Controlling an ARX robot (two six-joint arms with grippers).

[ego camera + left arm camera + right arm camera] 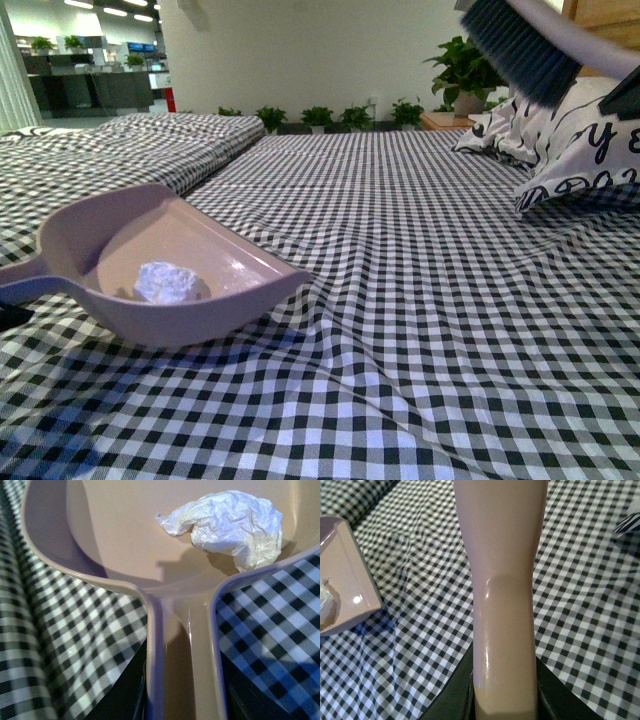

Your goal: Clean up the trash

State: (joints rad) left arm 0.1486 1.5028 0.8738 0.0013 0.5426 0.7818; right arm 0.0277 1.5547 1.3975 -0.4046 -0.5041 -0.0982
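Nearest, at the bed's (420, 330) front left corner, the dustpan (120, 235) is held just above the checked sheet with its open lip toward the middle of the bed. The trash (168, 283), a crumpled wad of white tissue, lies inside the pan, near the middle of its floor. It looks very light, soft and springy: a draught or a tilt could roll it out, so it seems better carried level in the pan than pinched. The pan is smooth, glossy, pale pinkish-grey plastic with a curved rim. Its handle (182, 665) runs back into the left gripper (182, 712), whose jaws are clenched on it.

Further off, above the bed's far right corner, the brush (520, 48) hangs in the air, dark stiff bristles pointing down, clear of the sheet. The right gripper (505, 707) grasps its smooth pale handle (505, 580). Beneath lie white patterned pillows (580, 150).
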